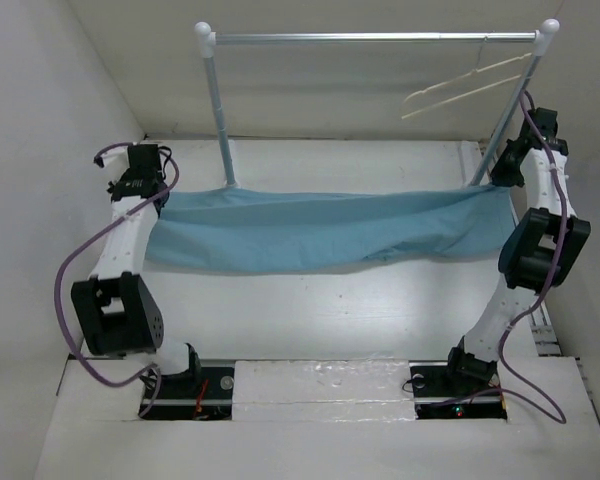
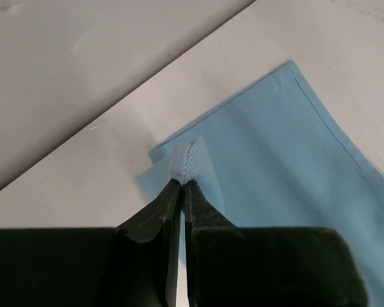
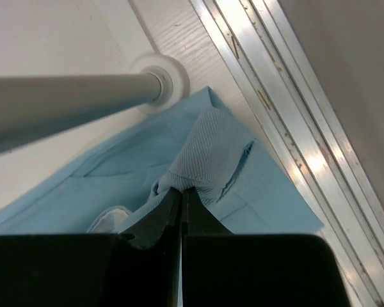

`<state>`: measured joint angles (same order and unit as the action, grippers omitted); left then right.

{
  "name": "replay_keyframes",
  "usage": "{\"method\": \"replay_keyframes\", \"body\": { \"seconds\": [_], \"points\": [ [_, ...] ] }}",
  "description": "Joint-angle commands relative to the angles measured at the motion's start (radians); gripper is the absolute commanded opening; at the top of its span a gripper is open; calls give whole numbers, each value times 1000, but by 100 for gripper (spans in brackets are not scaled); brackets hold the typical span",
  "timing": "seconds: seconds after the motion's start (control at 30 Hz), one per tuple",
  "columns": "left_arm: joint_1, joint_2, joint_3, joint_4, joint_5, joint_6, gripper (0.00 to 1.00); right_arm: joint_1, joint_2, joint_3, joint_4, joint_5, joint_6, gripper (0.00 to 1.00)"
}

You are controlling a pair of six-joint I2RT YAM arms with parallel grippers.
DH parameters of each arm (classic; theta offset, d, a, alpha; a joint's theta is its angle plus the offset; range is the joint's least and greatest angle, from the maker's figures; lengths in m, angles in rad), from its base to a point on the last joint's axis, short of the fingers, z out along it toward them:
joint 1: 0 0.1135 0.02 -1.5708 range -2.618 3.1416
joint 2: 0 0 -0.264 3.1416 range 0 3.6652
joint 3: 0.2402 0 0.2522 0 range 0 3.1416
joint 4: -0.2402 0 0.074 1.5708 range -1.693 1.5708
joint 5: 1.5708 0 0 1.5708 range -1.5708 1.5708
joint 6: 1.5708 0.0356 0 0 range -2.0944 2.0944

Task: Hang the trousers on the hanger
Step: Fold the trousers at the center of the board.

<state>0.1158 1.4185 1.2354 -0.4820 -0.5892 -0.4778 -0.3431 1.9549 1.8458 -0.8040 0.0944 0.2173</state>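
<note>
My left gripper [image 2: 181, 185] and right gripper [image 3: 181, 192] are each clamped on the trousers [image 1: 320, 230].
The left jaws are closed on a pinched fold at one end of the light blue cloth, near the left edge of the worktop [image 1: 310, 320]. The right jaws are closed on a bunched fold at the other end, near the right edge and just beside the foot of the right post of the rail [image 1: 380, 38]. The trousers span left to right between the two grips, across the far half of the worktop. The hanger [image 1: 465, 88] hangs tilted from the rail near its right end, above the far right corner and apart from the trousers.
</note>
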Motion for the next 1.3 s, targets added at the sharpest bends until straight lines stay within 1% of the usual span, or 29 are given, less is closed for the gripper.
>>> {"method": "replay_keyframes", "body": {
  "seconds": [0.0, 0.03, 0.07, 0.13, 0.2, 0.23, 0.3, 0.33, 0.37, 0.4, 0.43, 0.47, 0.5, 0.53, 0.6, 0.63, 0.67, 0.7, 0.73, 0.77, 0.8, 0.87, 0.9, 0.93, 1.0, 1.03, 1.07, 1.1, 1.27],
  "points": [
    [16, 123, 117, 57, -69, 10, 0, -17, 57, 113, 84, 12, -25, 0],
    [16, 214, 149, 56, -75, 19, 0, -17, 80, 136, 77, 8, -26, 0],
    [16, 259, 230, 45, -86, 21, 0, -17, 120, 156, 75, 8, -26, 0],
    [2, 363, 295, 48, -110, 47, 0, -7, 156, 200, 75, 14, -26, 0],
    [2, 427, 392, 57, -119, 60, 0, 4, 194, 225, 81, 19, -24, 0],
    [-10, 488, 419, 62, -116, 71, 0, 4, 205, 242, 81, 4, -22, 7],
    [-10, 552, 541, 4, -103, 80, 21, 4, 226, 247, 92, -18, -19, 29],
    [-10, 606, 583, -21, -95, 84, 34, 4, 229, 254, 92, -45, -19, 49],
    [-10, 622, 645, -42, -86, 102, 49, -5, 231, 260, 86, -53, -18, 57],
    [-10, 622, 650, -50, -63, 105, 73, -5, 226, 260, 78, -67, -16, 62],
    [-10, 593, 639, -46, -52, 96, 83, -28, 211, 256, 80, -137, -18, 66],
    [-10, 567, 594, -38, -32, 87, 91, -28, 196, 241, 78, -162, -18, 67],
    [-1, 536, 563, -35, 7, 59, 94, -42, 176, 227, 78, -176, -22, 67],
    [8, 467, 529, -33, 38, 44, 94, -42, 121, 207, 86, -191, -25, 67],
    [21, 381, 362, -6, 116, -2, 92, -54, 50, 104, 114, -206, -33, 65],
    [21, 281, 295, 9, 139, -18, 90, -66, 9, 54, 130, -225, -33, 53],
    [21, 178, 144, 46, 176, -63, 83, -66, -92, -83, 197, -232, -38, 27],
    [21, 177, 60, 66, 198, -64, 79, -66, -144, -156, 225, -232, -35, 27],
    [30, 81, -11, 85, 224, -111, 75, -66, -196, -230, 253, -243, -29, 0],
    [30, 41, -136, 111, 239, -131, 65, -76, -293, -305, 322, -257, -26, 0],
    [48, 10, -183, 118, 268, -151, 61, -85, -332, -439, 344, -269, -26, 0],
    [79, -47, -285, 131, 322, -186, 59, -97, -404, -557, 386, -314, -18, 0],
    [96, -50, -304, 128, 354, -194, 59, -97, -463, -660, 414, -317, -12, 0],
    [129, -46, -319, 129, 373, -200, 59, -97, -491, -713, 443, -306, 3, 7],
    [165, -26, -349, 135, 448, -202, 60, -115, -519, -805, 517, -315, 36, 28],
    [197, 0, -352, 135, 465, -205, 61, -153, -504, -853, 537, -385, 40, 41],
    [206, 10, -358, 140, 474, -200, 64, -172, -481, -855, 534, -404, 28, 46],
    [220, 28, -364, 137, 471, -197, 66, -225, -409, -859, 510, -495, 13, 56],
    [220, 39, -383, 183, 492, -196, 68, -263, -357, -885, 584, -558, 33, 58]
  ]
}}
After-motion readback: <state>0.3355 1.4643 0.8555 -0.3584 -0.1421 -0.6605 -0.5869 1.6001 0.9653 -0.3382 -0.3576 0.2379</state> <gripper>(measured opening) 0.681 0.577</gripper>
